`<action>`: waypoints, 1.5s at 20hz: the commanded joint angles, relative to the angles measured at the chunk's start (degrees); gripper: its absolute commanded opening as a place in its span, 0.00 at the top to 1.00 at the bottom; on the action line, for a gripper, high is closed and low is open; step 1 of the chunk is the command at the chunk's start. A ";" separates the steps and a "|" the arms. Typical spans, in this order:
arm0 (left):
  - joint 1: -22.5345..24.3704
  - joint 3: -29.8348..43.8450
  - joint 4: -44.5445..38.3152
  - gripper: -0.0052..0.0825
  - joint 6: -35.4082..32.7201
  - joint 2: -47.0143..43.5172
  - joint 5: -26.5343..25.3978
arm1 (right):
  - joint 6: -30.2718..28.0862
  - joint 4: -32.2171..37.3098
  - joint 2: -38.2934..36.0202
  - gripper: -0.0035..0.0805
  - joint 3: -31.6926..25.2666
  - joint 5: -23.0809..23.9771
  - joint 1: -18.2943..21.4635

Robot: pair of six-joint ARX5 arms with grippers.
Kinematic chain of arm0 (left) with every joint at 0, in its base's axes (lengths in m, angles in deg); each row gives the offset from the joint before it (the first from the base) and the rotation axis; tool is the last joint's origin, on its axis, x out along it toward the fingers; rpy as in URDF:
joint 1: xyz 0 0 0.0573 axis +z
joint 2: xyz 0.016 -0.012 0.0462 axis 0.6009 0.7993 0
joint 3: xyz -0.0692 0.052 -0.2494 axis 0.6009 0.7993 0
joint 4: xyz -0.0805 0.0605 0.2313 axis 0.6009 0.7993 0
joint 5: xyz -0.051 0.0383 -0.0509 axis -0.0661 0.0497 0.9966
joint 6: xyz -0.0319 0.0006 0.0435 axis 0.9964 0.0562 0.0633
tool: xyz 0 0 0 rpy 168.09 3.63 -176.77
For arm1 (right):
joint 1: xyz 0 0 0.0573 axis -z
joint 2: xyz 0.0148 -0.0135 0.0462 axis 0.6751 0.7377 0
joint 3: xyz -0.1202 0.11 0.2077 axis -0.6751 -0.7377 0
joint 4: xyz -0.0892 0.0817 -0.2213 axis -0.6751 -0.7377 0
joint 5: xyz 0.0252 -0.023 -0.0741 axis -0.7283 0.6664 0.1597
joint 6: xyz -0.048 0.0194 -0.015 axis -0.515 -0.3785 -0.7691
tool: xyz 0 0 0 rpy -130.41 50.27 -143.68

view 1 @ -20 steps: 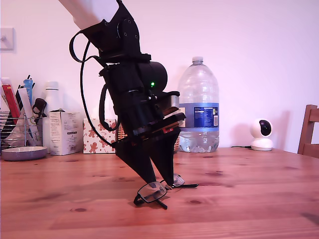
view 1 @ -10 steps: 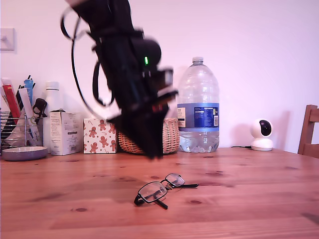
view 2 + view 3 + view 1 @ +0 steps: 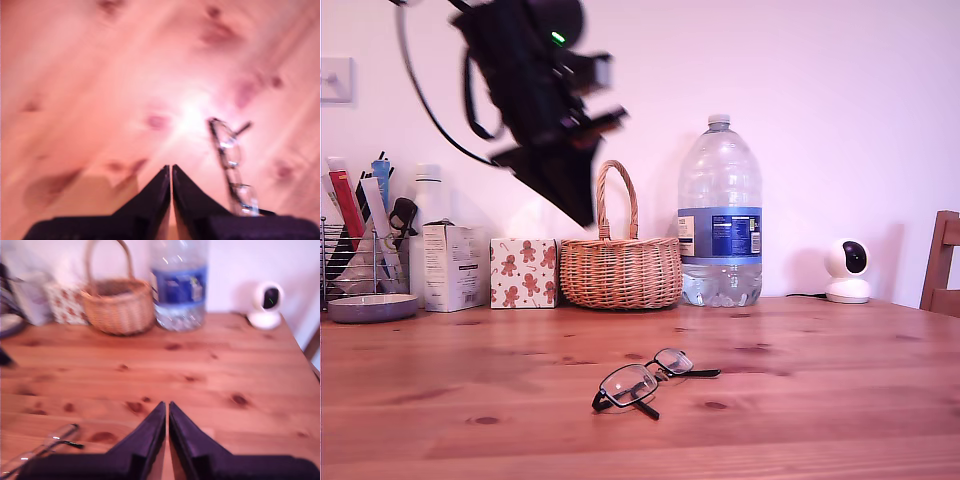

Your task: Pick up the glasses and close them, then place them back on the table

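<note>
Nearest, in the exterior view: glasses (image 3: pixel 642 379) folded flat on the table (image 3: pixel 820 400), touched by nothing. Same glasses (image 3: pixel 231 160) blurred in the first wrist view, beside my first tool (image 3: pixel 171 172), jaws pressed together, empty. My second tool (image 3: pixel 166 410) likewise closed on nothing, glasses (image 3: pixel 42 447) near it. Higher, toward the exterior view's left, an arm (image 3: pixel 535 95) well above the table. Farthest back along the wall: wicker basket (image 3: pixel 620 262), water bottle (image 3: pixel 719 215), small white camera (image 3: pixel 847 270).
</note>
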 commanded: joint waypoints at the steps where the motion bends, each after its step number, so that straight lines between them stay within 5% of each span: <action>1: 1.38 0.81 -2.25 0.96 -0.11 -1.90 0.02 | 0.44 2.16 1.62 0.97 -0.50 -0.37 1.68; 8: 7.58 12.81 -11.45 0.96 0.13 -13.77 -2.99 | 0.35 5.27 2.91 0.97 -0.50 -5.25 8.63; 15: 13.25 34.99 -27.82 0.96 2.36 -31.15 -4.35 | -2.62 5.16 2.89 0.97 -0.70 -12.04 7.96; 21: 15.58 49.77 -38.42 0.96 3.08 -44.92 -6.29 | -1.49 11.67 -1.36 0.97 -5.66 -11.80 7.37; 24: 15.65 56.43 -44.02 0.96 3.28 -52.63 -8.04 | -1.60 11.89 -6.99 0.97 -5.66 -7.67 7.37; 30: 15.65 68.48 -49.90 0.96 3.50 -67.65 -10.88 | -0.70 10.58 -12.79 0.97 -5.66 -7.41 7.34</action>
